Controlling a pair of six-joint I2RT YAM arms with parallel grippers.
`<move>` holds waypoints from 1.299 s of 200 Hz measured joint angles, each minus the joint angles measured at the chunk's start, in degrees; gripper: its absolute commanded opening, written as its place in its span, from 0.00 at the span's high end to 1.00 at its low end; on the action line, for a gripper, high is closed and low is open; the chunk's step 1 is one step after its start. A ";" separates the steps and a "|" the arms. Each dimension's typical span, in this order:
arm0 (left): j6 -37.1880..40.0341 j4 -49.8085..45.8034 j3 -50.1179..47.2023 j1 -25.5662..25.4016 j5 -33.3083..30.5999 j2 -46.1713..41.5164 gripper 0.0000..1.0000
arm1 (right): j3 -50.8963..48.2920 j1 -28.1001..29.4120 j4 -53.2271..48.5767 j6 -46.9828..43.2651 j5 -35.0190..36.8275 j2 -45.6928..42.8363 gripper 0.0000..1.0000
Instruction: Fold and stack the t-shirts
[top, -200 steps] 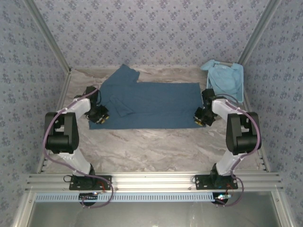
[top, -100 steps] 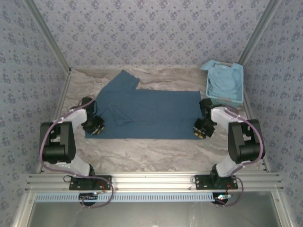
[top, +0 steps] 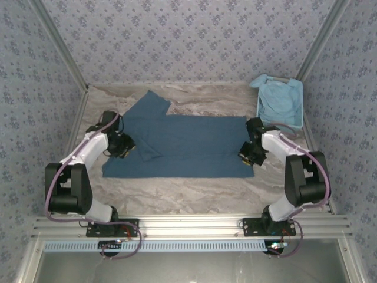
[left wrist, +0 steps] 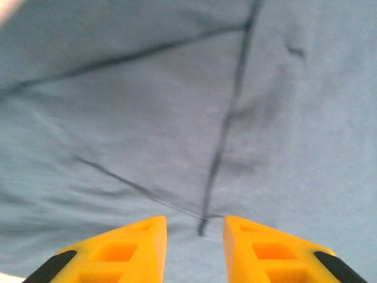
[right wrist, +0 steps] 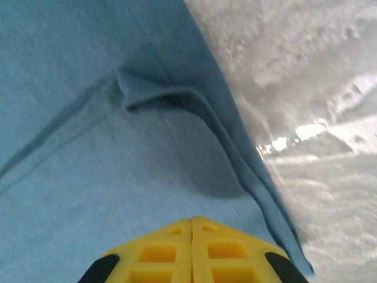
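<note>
Across the table (top: 194, 190), the dark t-shirt (top: 188, 144) lies left-to-right.

Top camera high, looking down; wrist cameras close over dark t-shirt (top: 188, 144) (shared).

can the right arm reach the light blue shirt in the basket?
Probably yes. The pale sky-blue cloth t-shirt lies uncovered in the open-topped pale-blue plastic basket, just beyond the right end effector, nothing between. It is shut over the dark teal-blue cloth t-shirt, so it must open first.
</note>
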 measured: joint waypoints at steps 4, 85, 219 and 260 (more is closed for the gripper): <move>-0.17 0.28 0.00 -0.46 0.46 0.07 0.69 | 0.39 0.00 0.33 -0.07 0.07 0.70 0.92; -1.57 2.73 -1.75 -5.33 5.31 1.25 0.60 | 9.92 -4.15 1.46 -3.69 4.09 10.95 0.95; -1.42 5.38 -3.87 -5.33 7.26 6.80 0.63 | 12.17 0.39 0.63 -5.97 6.40 -0.33 0.89; -1.53 4.61 -3.23 -5.33 5.16 9.81 0.66 | 12.17 3.93 -1.64 -5.77 6.47 -3.80 0.88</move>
